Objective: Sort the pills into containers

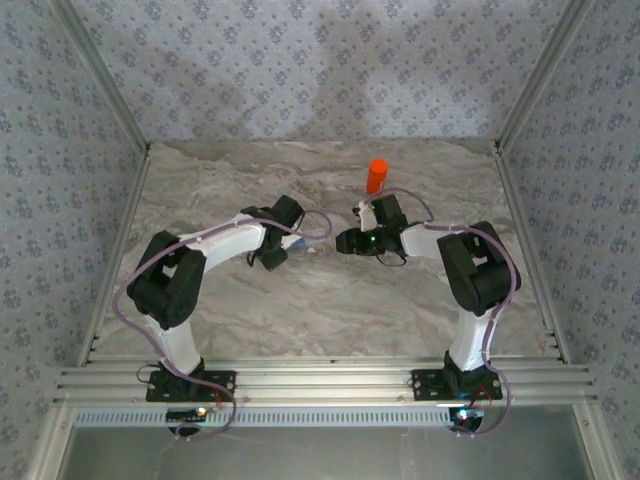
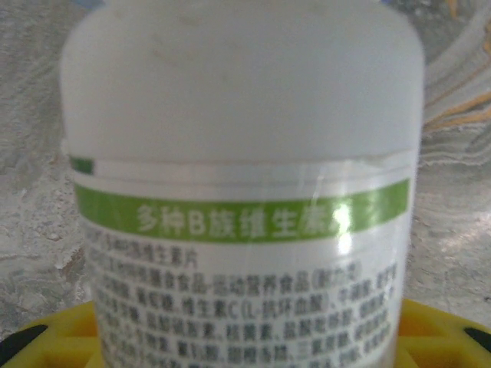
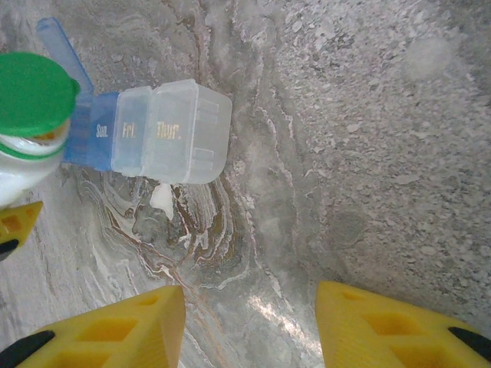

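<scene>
A white bottle (image 2: 242, 138) with a green band and printed label stands between the yellow fingers (image 2: 54, 333) of my left gripper (image 2: 245, 341), which is shut on it. Its green cap (image 3: 32, 93) appears at the left of the right wrist view. Right beside the bottle lies the pill box (image 3: 157, 132), translucent blue and clear, with one blue lid (image 3: 63, 44) flipped up. My right gripper (image 3: 249, 326) hangs open over bare marble below the box, with nothing between its fingers. From above, the two grippers (image 1: 272, 255) (image 1: 348, 241) face each other mid-table. The pills are out of view.
An orange bottle (image 1: 376, 177) stands upright behind the right gripper. The marble table (image 1: 320, 310) is fenced by aluminium rails left, right and front, with patterned walls around it. Open room lies between the grippers and the front rail.
</scene>
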Controlling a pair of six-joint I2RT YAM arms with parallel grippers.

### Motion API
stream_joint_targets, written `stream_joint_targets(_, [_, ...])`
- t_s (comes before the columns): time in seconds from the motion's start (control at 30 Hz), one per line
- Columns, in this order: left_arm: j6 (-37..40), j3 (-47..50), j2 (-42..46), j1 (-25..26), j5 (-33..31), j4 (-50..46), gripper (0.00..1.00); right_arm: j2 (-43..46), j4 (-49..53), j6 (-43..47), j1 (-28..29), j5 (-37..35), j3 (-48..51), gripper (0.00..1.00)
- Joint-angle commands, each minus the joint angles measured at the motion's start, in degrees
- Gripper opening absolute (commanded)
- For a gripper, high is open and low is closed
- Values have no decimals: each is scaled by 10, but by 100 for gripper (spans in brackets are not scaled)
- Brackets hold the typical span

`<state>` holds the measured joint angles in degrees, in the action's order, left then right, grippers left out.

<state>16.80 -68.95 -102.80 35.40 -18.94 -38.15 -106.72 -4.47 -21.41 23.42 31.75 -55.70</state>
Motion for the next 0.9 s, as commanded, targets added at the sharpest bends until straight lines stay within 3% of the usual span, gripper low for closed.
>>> stream_joint_targets(0.0, [-19, 12, 36, -5, 7, 32, 0, -8, 17, 11, 5, -3, -16, 50])
stream_joint_targets(0.4, [-49, 72, 136, -5, 49, 120, 0, 5, 6, 19, 7, -9, -6, 50])
stream_joint_targets(0.5, [-60, 116, 207, -6, 107, 193, 0, 34, 1, 31, 8, -28, 6, 49])
stream_joint_targets(0.6, [-66, 186, 303, -6, 211, 315, 0, 76, -10, 34, 7, -39, 22, 49])
stream_joint_targets(0.77, [-90, 339, 454, -8, 342, 607, 0, 197, 10, 51, 27, -48, 15, 49])
stream_joint_targets(0.87, [-91, 349, 484, -7, 407, 636, 0, 278, 42, 108, 57, -48, -10, 49])
